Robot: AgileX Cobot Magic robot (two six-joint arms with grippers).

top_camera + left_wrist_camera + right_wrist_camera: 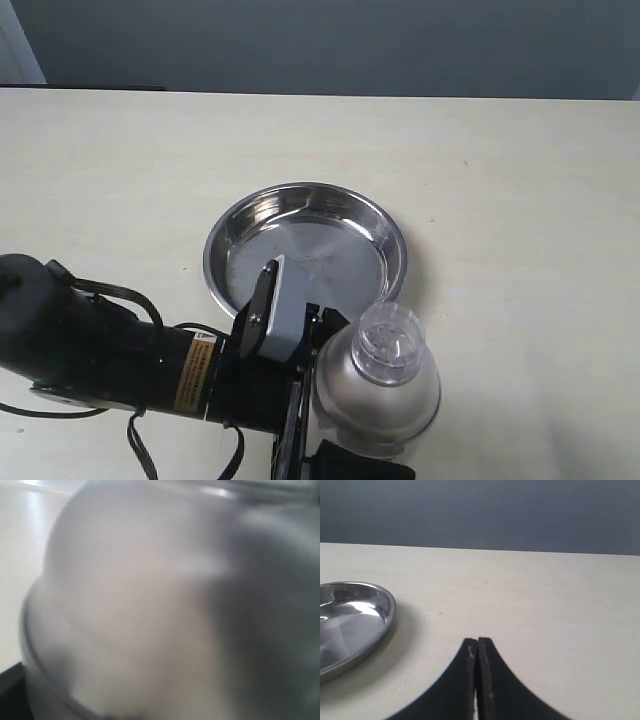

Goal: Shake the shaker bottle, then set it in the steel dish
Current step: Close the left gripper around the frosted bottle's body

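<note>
The shaker bottle (378,385) is a silver metal bottle with a domed shoulder and a small clear perforated cap. It stands upright on the table, just in front of the near right rim of the steel dish (398,245). My left gripper (335,445) reaches in from the lower left and is closing on the bottle's body. In the left wrist view the silver metal bottle (150,605) fills the picture and hides the fingers. The shiny, round, shallow dish holds nothing. Over bare table to the right of the dish (350,625), my right gripper (477,641) is shut with nothing in it.
The pale tabletop (520,200) runs wide on all sides of the dish. A dark wall stands behind the table's far edge (320,95). The black left arm and its cables (90,350) lie over the near left of the table.
</note>
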